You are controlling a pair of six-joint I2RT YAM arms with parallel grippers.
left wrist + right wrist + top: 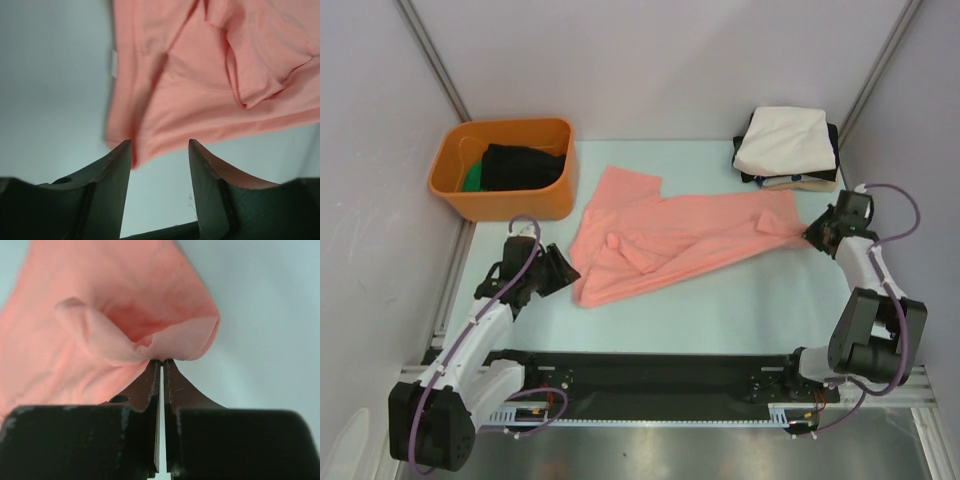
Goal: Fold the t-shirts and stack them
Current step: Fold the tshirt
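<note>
- Nearest, the left gripper (160,146) had its jaws spread, with nothing pinched. The near left corner of the plain salmon-pink short-sleeved cloth t-shirt (670,235) showed between its tips.
- The right gripper (161,361) had its jaws pressed together on a small fold at that shirt's right edge.
- The shirt lay rumpled across the middle of the pale blue-green table (740,295), between the two grippers.
- The right pinch looked likely to slip under a pull, since it took only a thin lip of cloth at the very fingertips. The left jaws might close on one layer or on none, and then the cloth would lift skewed.
- Only the right wrist view showed how slight that pinch was.
- Only the overhead view showed the far things: the stack of folded rectangular cloth t-shirts (785,145), cream-white on top, and the orange plastic tub (505,203).
</note>
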